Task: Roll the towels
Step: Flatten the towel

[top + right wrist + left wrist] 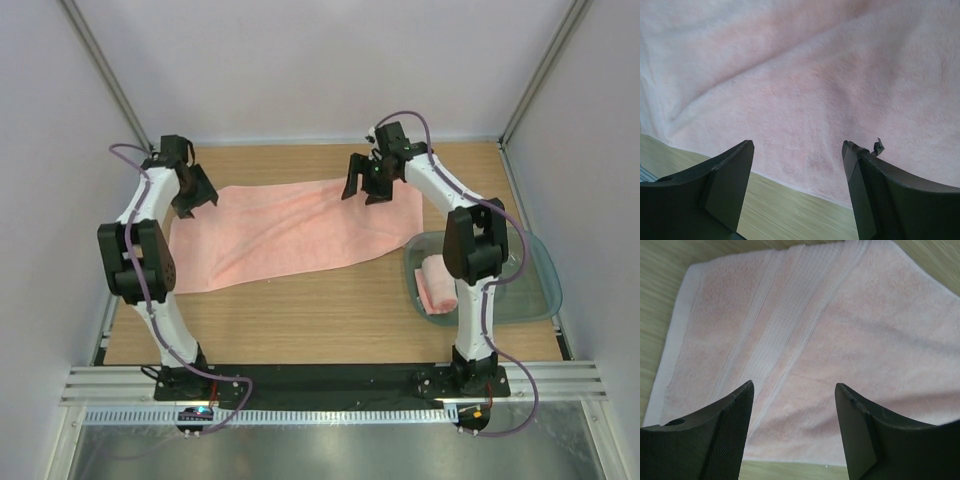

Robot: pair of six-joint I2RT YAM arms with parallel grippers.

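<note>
A salmon-pink towel [290, 235] lies spread flat across the wooden table, a little creased. Its left end carries pale whitish stripes [790, 325]. My left gripper [195, 200] hovers open above that striped end, with nothing between its fingers [794, 390]. My right gripper [362, 190] stands open over the towel's far right edge [805, 85], fingers apart and empty [797, 147], with the towel just under them. A second pink towel [435, 285] lies rolled up inside the tray at the right, partly hidden behind the right arm.
The translucent teal-grey tray [535, 285] sits at the table's right edge, next to the right arm. Grey walls and metal frame posts enclose the table on three sides. Bare wood [320, 310] shows between the spread towel and the arm bases.
</note>
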